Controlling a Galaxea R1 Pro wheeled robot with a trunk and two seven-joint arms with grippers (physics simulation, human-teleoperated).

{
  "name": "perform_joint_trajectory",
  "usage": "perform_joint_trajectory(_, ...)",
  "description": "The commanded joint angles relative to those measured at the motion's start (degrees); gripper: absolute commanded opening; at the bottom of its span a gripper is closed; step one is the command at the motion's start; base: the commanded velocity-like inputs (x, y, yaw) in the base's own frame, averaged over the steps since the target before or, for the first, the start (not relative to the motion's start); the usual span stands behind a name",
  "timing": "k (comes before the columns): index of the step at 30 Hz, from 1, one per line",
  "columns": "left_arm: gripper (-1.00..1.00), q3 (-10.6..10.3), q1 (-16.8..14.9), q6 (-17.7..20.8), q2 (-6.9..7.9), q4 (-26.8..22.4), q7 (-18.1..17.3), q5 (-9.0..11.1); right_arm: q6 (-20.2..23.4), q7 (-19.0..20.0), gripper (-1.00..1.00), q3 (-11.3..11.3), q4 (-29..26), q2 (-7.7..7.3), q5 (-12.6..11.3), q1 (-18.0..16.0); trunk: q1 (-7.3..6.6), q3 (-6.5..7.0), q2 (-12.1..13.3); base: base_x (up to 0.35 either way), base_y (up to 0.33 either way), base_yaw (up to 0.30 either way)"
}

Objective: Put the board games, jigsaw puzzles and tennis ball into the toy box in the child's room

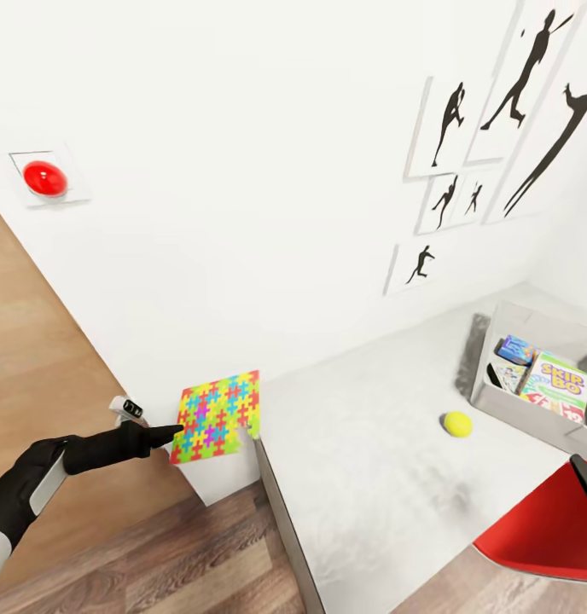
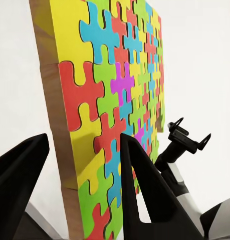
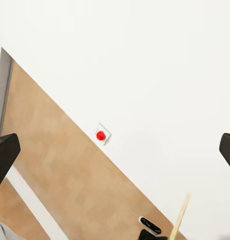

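Note:
My left gripper [image 1: 172,435] is shut on a jigsaw puzzle [image 1: 215,416], a thin slab of yellow, red, green and blue pieces. It hangs in the air just off the corner of the table [image 1: 370,477]. In the left wrist view the puzzle [image 2: 109,100] stands on edge between the black fingers [image 2: 145,195]. The tennis ball [image 1: 457,424] lies on the light grey tabletop, near the toy box [image 1: 508,411]. Board games stand inside the box: a Skip-Bo one [image 1: 556,388] and a blue one [image 1: 517,350]. My right gripper [image 3: 115,152] is open, facing the wall, with nothing between its fingers.
A red chair [image 1: 545,533] sits at the table's near right side. A white wall with a red button [image 1: 44,178] and black sports pictures [image 1: 451,119] rises behind the table. Wood-plank floor [image 1: 157,554] lies below my left arm, beside a wooden panel [image 1: 37,358].

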Motion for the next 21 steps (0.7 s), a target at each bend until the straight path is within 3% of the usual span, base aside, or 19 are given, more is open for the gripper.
perform_joint_trajectory(1,-1.00,-0.28,-0.06,0.61,0.18,0.03,-0.24,0.23,0.59,0.02,1.00,0.00,-0.04,0.01,-0.25,0.02,-0.20,0.19,0.32,-0.096,0.000,0.000)
perform_joint_trajectory(13,-1.00,-0.28,-0.02,0.28,1.27,-0.05,-0.40,0.19,0.59,0.07,1.00,-0.09,-0.04,0.06,-0.25,0.02,-0.20,1.31,0.32,-0.138,0.032,0.000)
perform_joint_trajectory(21,-1.00,-0.28,0.03,0.17,1.84,-0.09,-0.40,0.23,0.59,0.13,1.00,-0.10,-0.03,0.05,-0.25,0.02,-0.20,2.07,0.32,-0.030,0.005,-0.030)
